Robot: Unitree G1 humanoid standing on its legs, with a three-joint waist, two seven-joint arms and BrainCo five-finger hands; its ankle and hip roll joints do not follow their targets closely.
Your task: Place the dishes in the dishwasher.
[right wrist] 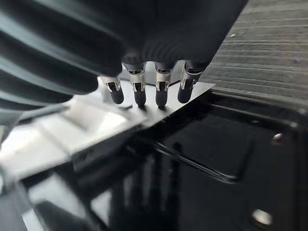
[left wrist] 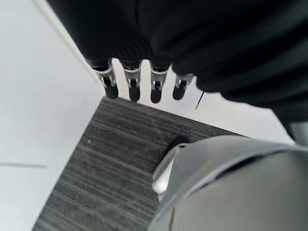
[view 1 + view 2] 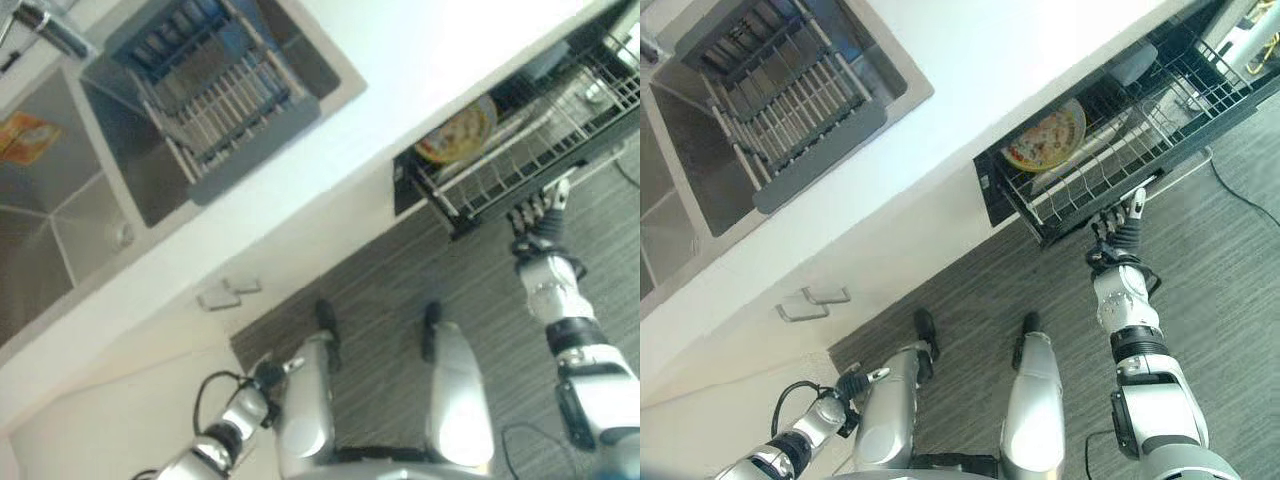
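The right hand [image 3: 1120, 232] reaches with straight, relaxed fingers to the front edge of the pulled-out dishwasher rack [image 3: 1110, 165], holding nothing; its wrist view shows the dark fingertips [image 1: 140, 98] against a pale strip above a glossy black interior. The rack is thin wire, and a round plate [image 3: 1045, 135] with a yellow and red pattern lies face up in it, well back from the hand. The left hand [image 3: 855, 382] hangs low beside the white cabinet, fingers straight and empty in its own wrist view, over the grey striped floor [image 2: 96, 168]. On the white surface [image 3: 330, 150], a steel sink [image 3: 70, 210] holds a grey-blue slatted drying rack [image 3: 215, 100].
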